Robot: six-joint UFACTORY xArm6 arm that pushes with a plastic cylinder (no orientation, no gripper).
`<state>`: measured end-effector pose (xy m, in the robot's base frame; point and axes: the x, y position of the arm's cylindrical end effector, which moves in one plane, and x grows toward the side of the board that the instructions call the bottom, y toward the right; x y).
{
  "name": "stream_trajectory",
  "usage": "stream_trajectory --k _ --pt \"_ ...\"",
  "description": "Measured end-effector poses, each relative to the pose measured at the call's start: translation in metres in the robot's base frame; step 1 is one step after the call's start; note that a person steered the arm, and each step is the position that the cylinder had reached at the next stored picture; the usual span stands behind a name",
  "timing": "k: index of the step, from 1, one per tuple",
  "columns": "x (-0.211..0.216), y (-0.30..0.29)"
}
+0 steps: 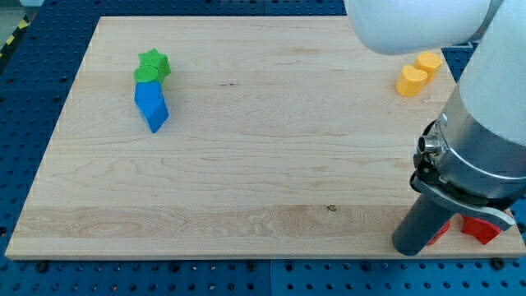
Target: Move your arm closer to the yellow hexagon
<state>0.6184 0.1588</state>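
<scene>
Worktop (246, 164) is sitting in view as a pale wooden board over a blue perforated base (33, 74). No containers on it; blocks are lying straight on the wood.

Arm (485, 123) is occupying the view's right side, white upper housing and grey lower section. The dark rod is coming down near the view's bottom right corner, my tip (408, 249) touching down close to the board's bottom edge. No claw on this rig, only the rod, so it is holding nothing.

Two red blocks are lying right there: one (440, 232) touching the rod's right side and mostly hidden, shape unclear, the other (481, 228) just beside it further right, partly under the arm.

Yellow hexagon (428, 62) is sitting near the view's top right, well apart from my tip. A second yellow block (412, 80), rounded, is touching it at lower left.

Far across at the view's top left, green star (153, 65) is touching round green block (151, 105) directly below it.
</scene>
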Motion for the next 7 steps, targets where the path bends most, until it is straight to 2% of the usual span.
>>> stream_trajectory --k 3,5,6,7 --pt "0.0 0.023" --pt "0.0 -0.01" --pt "-0.004 -0.052" --pt "-0.058 -0.077"
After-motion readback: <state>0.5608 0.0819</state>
